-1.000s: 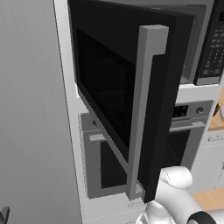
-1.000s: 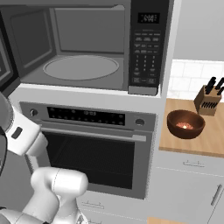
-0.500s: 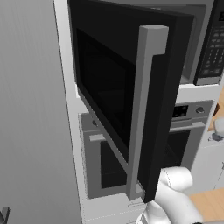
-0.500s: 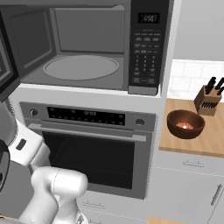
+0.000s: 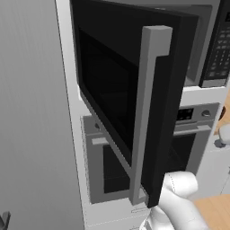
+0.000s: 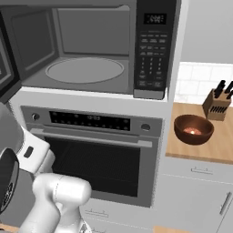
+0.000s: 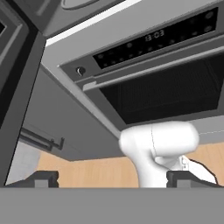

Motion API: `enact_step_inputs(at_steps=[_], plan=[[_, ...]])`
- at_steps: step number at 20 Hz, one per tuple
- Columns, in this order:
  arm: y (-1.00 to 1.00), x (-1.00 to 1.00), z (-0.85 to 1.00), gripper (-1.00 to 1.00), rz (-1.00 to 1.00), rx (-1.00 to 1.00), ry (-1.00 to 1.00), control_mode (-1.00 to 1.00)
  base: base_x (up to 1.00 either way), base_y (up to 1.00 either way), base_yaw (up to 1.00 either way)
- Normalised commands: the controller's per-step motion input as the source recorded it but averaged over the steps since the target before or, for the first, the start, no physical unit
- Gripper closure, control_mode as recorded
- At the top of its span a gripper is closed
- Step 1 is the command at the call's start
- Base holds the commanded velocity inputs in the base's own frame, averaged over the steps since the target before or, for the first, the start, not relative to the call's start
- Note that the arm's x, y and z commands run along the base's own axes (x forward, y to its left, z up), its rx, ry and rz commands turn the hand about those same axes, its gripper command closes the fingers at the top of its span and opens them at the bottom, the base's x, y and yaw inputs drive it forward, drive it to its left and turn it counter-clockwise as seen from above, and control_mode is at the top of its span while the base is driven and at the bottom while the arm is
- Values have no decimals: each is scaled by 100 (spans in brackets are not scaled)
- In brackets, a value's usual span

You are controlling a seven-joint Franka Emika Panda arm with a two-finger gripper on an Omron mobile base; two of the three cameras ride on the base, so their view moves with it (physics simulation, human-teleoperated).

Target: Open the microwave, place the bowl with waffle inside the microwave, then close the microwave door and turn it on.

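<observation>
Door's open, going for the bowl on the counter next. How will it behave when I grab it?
The bowl looks rigid, probably wooden and light. Its deep round wall suggests a rim pinch; tilting could spill the food inside. It sits near the knife block, so approach from the open side.

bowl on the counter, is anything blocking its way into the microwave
Nothing visible does. The door is swung open, the cavity holds just its turntable, and the bowl sits on the counter to its lower right.

Black microwave door (image 5: 130, 90) with silver handle (image 5: 146, 112), grey microwave (image 6: 86, 50) cavity; reddish-brown bowl (image 6: 194, 129), light wood surface (image 6: 218, 148)
</observation>
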Motion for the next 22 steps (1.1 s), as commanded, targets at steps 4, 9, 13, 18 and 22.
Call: enact_step_inputs(at_steps=[4, 9, 13, 18, 22], plan=[[0, 0, 0, -100, 0, 0, 0, 100, -10, -53, 4], [0, 0, 0, -100, 0, 0, 0, 100, -4, -96, 0], [0, 0, 0, -100, 0, 0, 0, 100, 0, -97, 0], [0, 0, 0, -100, 0, 0, 0, 100, 50, -47, 0], [0, 0, 0, -100, 0, 0, 0, 100, 91, -22, 2]])
